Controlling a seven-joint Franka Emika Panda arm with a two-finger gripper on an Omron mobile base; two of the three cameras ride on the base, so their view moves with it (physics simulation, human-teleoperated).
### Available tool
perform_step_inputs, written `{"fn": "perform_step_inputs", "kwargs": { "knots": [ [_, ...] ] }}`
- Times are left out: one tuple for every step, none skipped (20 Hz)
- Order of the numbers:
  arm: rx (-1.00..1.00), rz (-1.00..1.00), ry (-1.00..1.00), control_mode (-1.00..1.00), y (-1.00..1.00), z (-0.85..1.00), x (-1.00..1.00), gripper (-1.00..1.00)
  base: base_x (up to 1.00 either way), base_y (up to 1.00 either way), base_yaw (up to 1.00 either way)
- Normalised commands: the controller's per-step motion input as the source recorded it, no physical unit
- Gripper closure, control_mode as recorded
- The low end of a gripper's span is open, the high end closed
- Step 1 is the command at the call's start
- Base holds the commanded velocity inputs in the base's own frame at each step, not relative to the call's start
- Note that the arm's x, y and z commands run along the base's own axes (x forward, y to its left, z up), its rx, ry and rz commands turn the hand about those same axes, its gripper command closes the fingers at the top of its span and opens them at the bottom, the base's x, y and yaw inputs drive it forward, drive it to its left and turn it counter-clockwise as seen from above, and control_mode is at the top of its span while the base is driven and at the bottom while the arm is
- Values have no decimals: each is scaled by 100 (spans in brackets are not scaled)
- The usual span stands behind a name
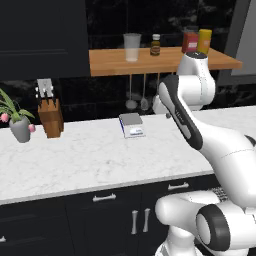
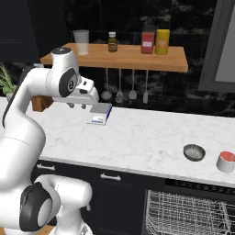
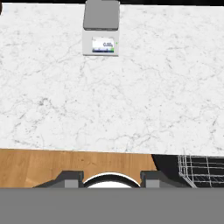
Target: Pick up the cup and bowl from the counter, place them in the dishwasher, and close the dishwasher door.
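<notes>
The kitchen scale (image 3: pixel 101 27) display reads about "0.00g".

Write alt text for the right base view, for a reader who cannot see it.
A white robot arm reaches over a white marble counter beside a small kitchen scale. At the right end, a grey bowl and a white cup sit above the open dishwasher with its wire rack.

A: On the marble, what sits at twelve o'clock?
B: A small kitchen scale (image 3: pixel 101 27), grey plate, lit display; at nine o'clock a wooden knife block (image 1: pixel 50 116) beside a potted plant (image 1: pixel 19 125).
A: Above?
B: An orange-brown shelf (image 2: pixel 120 56) bearing a tumbler (image 2: pixel 81 42), brown bottle (image 2: pixel 112 41), red canister (image 2: pixel 148 42), yellow canister (image 2: pixel 162 41); ladles (image 2: pixel 119 95) hang beneath.
</notes>
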Motion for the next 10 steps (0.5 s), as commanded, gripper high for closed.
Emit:
{"fn": "perform_step_inputs", "kwargs": {
  "knots": [
    [0,0,0,100,0,0,0,-100,0,0,0],
    [0,0,0,100,0,0,0,-100,0,0,0],
    [0,0,0,100,0,0,0,-100,0,0,0],
    [0,0,0,100,0,0,0,-100,-1,0,0],
    [0,0,0,100,0,0,0,-100,0,0,0],
    [0,0,0,100,0,0,0,-100,0,1,-7],
    [0,0,0,100,0,0,0,-100,-2,0,-12],
    [0,0,0,100,0,0,0,-100,0,0,-21],
    [0,0,0,100,0,0,0,-100,0,0,-29],
    [0,0,0,100,0,0,0,-100,-6,0,-41]
  ]
}}
